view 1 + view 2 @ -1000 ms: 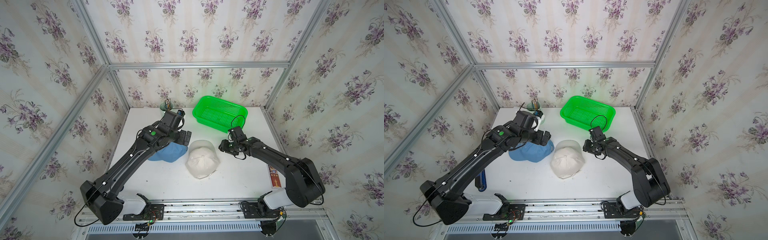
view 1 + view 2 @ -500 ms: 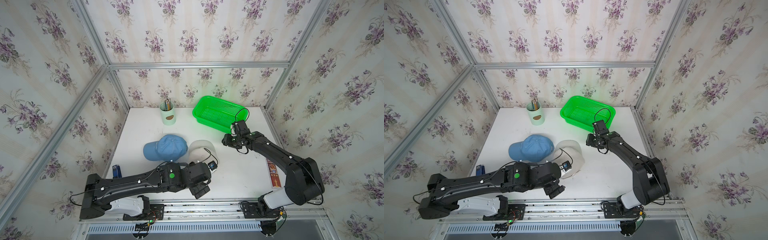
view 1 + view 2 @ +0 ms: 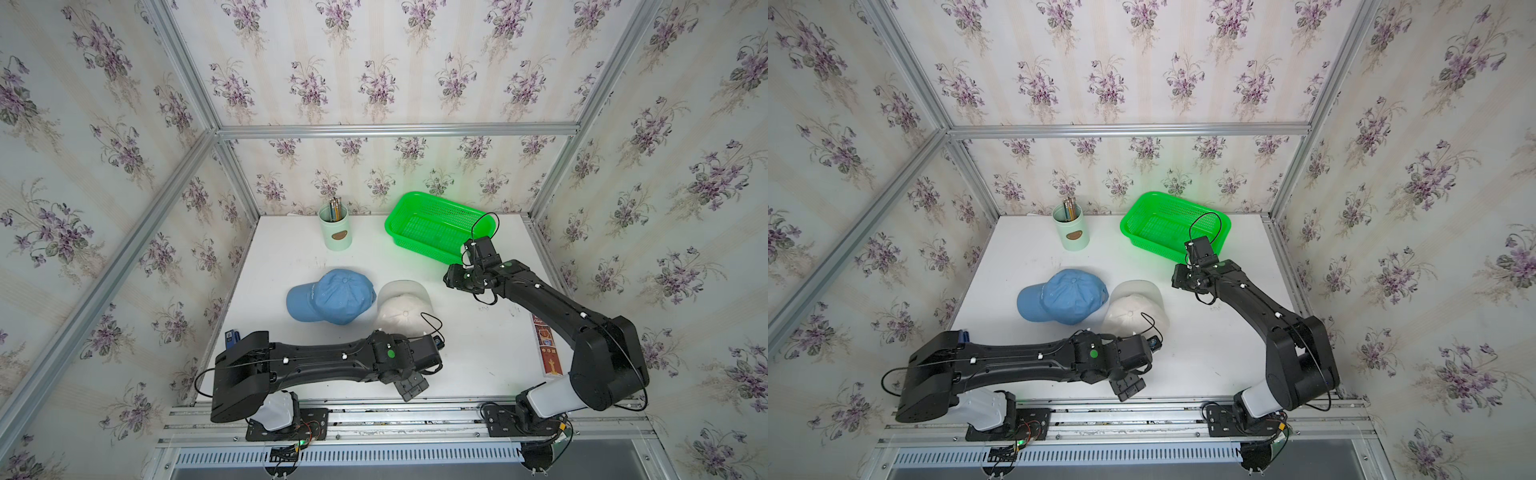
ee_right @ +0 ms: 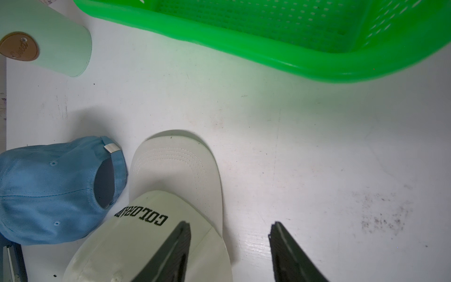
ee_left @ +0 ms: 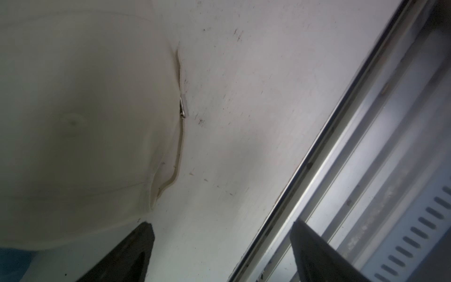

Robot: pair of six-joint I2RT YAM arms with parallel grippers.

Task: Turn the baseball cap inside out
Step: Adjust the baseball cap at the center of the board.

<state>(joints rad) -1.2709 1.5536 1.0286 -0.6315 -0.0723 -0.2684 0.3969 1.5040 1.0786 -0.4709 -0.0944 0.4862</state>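
Lining up on the white cap [image 3: 401, 309], sitting crown-up on the bench [image 3: 478, 353] beside the blue cap [image 3: 332, 297]; holding left fingers [image 5: 127, 256] and right fingers [image 4: 168, 254] apart, empty; likely needing a rim grip next, then pushing the crown through

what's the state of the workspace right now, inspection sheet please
surface: white table, scuffed, dark smudges
job's things: white cap and blue cap side by side, crowns up, neither inside out
clutter: cup of pencils, empty green basket, blue stapler, printed strip at the right edge
grippers: left gripper open, empty, by the white cap's back strap; right gripper open, empty, by its brim
cables: thin black loop at each wrist
surroundings: floral walls, metal frame
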